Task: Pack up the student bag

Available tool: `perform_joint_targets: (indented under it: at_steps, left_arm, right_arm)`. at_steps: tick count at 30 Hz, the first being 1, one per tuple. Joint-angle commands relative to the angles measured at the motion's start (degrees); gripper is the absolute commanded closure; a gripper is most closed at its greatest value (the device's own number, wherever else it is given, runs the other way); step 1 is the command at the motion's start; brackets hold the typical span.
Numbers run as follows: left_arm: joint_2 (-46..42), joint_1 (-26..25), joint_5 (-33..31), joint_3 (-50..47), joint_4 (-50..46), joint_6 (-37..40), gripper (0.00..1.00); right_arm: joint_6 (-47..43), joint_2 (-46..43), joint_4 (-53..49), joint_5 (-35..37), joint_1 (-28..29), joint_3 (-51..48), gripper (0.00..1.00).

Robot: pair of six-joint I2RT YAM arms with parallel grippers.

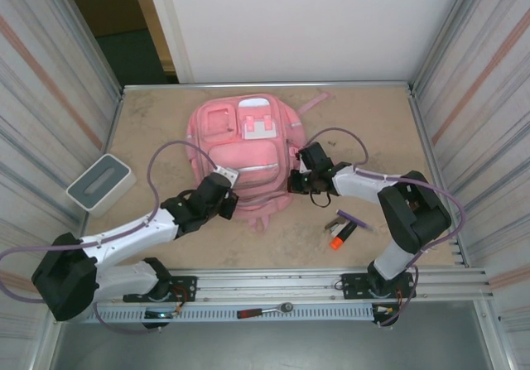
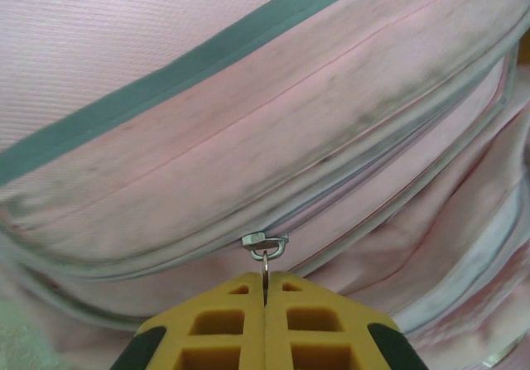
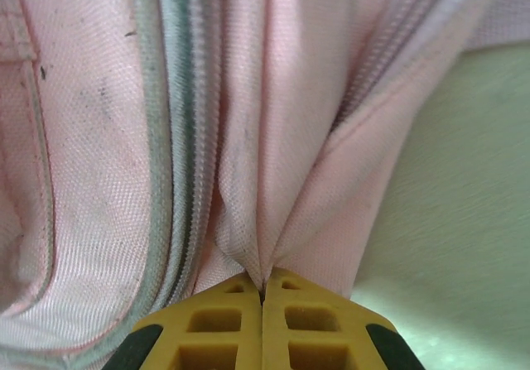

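The pink student bag [image 1: 244, 151] lies flat in the middle of the table, front pockets up. My left gripper [image 1: 225, 176] is at the bag's left edge. In the left wrist view its yellow fingers [image 2: 224, 329] are shut on the metal ring of a zip pull [image 2: 265, 250] on the bag's silver zip strip. My right gripper [image 1: 300, 178] is at the bag's right edge, shut on a pinched fold of the pink fabric [image 3: 273, 213] beside a grey zip line [image 3: 178, 138].
A grey-white box [image 1: 100, 183] sits at the table's left side. Markers, one with an orange cap [image 1: 342, 233], and a purple item [image 1: 354, 218] lie right of the bag. A ratchet tool [image 1: 265, 310] rests on the front rail. Metal walls close in both sides.
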Motion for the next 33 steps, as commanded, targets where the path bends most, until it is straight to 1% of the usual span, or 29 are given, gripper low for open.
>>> perform_joint_targets:
  at_steps: [1, 4, 8, 10, 11, 15, 17, 21, 23, 25, 26, 27, 28, 31, 33]
  left_arm:
    - [-2.1, 0.0, -3.2, -1.4, -5.2, -0.1, 1.0]
    - [-2.0, 0.0, -2.7, -1.6, -5.2, 0.0, 1.0]
    - [-1.2, -0.4, 0.0, -1.2, -4.5, 0.3, 1.0]
    - [-1.2, -0.9, 0.9, -0.8, -4.0, -0.3, 1.0]
    - [-1.2, -1.1, 1.3, -0.6, -3.9, -0.6, 1.0]
    - [-1.9, -1.7, 2.1, -0.6, -2.8, -1.4, 1.0]
    - [-2.0, -1.7, 2.0, -0.8, -1.9, -1.2, 1.0]
    - [-1.4, -1.9, 2.0, -0.4, -1.5, -0.7, 1.0]
    - [-1.2, -2.0, 2.1, -0.4, -1.5, -0.7, 1.0]
    - [-1.4, -2.0, 1.8, -0.5, -1.6, -0.9, 1.0]
    - [-1.6, -2.1, 1.5, -0.6, -1.7, -1.1, 1.0]
    - [-2.0, -2.0, 1.1, -0.7, -2.1, -1.2, 1.0]
    - [-2.4, -2.0, 0.6, -0.9, -2.3, -1.2, 1.0]
    - [-4.3, -1.9, -0.7, -2.1, -2.2, -1.0, 1.0]
    - [-5.4, -1.3, -0.9, -2.8, -2.3, -0.5, 1.0]
  right_arm:
    - [-4.1, 1.1, -4.4, 8.5, -2.5, 2.8, 1.0]
    - [-5.5, 1.5, -5.6, 8.4, -3.5, 5.2, 1.0]
    - [-7.0, 2.5, -7.4, 5.8, -5.1, 9.5, 1.0]
    - [-7.2, 1.5, -8.6, 4.7, -5.0, 10.7, 0.95]
    - [-6.7, 0.4, -8.8, 3.2, -4.9, 10.2, 0.91]
    - [-0.2, -8.4, -4.8, -3.8, -3.7, 1.3, 0.61]
    - [3.5, -11.3, -2.5, -5.5, -2.0, -3.2, 0.49]
    - [9.1, -12.1, 2.9, -6.0, 2.8, -7.9, 0.32]
    - [10.1, -9.8, 4.4, -5.6, 4.4, -7.8, 0.29]
    - [10.3, -7.5, 5.2, -5.0, 5.3, -7.4, 0.28]
    - [10.3, -6.5, 5.3, -4.3, 5.5, -7.4, 0.3]
    - [9.9, -5.9, 5.0, -3.3, 5.5, -7.4, 0.34]
    - [9.3, -5.7, 4.4, -2.2, 5.4, -7.4, 0.4]
    - [6.7, -6.0, 2.4, 1.8, 4.6, -7.3, 0.66]
    - [4.6, -6.2, 0.6, 4.0, 3.6, -6.9, 0.75]
